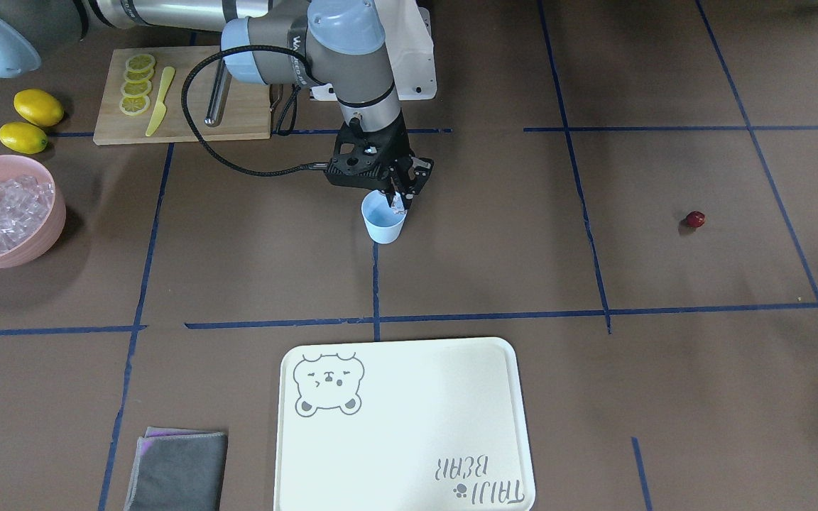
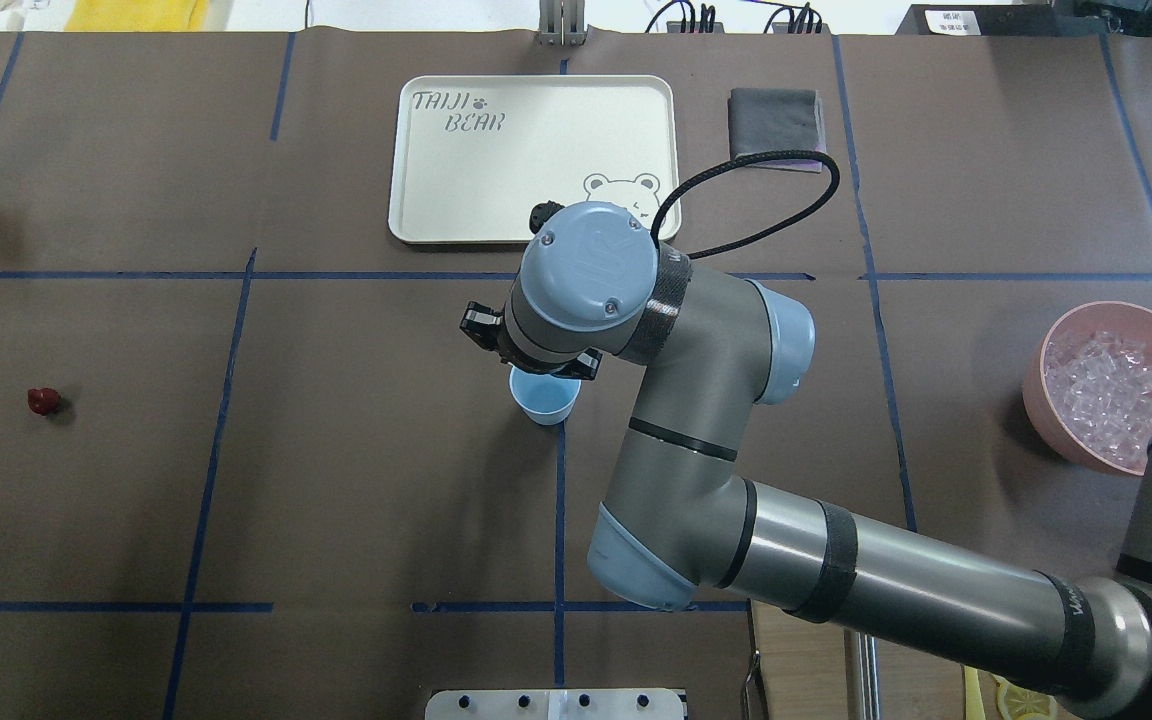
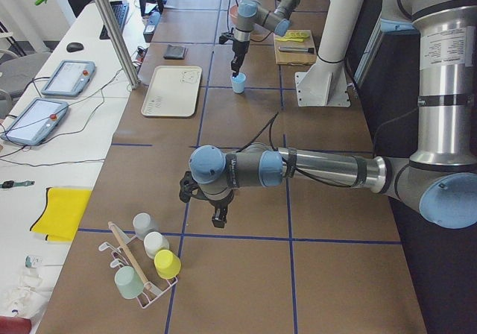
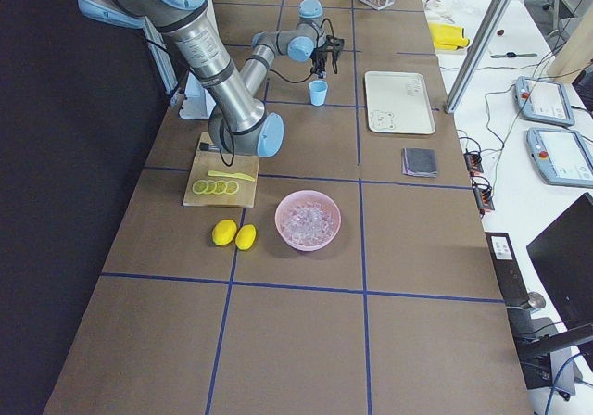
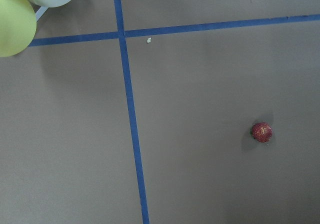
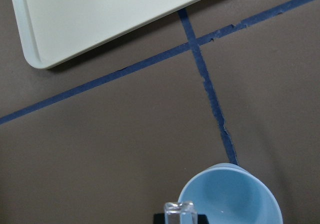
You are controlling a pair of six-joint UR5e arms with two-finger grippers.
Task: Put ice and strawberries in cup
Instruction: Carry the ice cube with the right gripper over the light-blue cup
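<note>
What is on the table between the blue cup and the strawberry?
Nothing stands there. In the overhead view, only bare brown table crossed by one blue tape line separates the cup from the strawberry.

The table (image 1: 522, 284) holds a cream tray (image 1: 409, 397), grey cloth (image 1: 178, 470), two lemons (image 1: 38, 106) and a board (image 1: 246, 117) of lemon slices (image 1: 137, 85).

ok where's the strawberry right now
In the overhead view the strawberry lies on the table, far on the robot's left, well apart from the cup.
</note>
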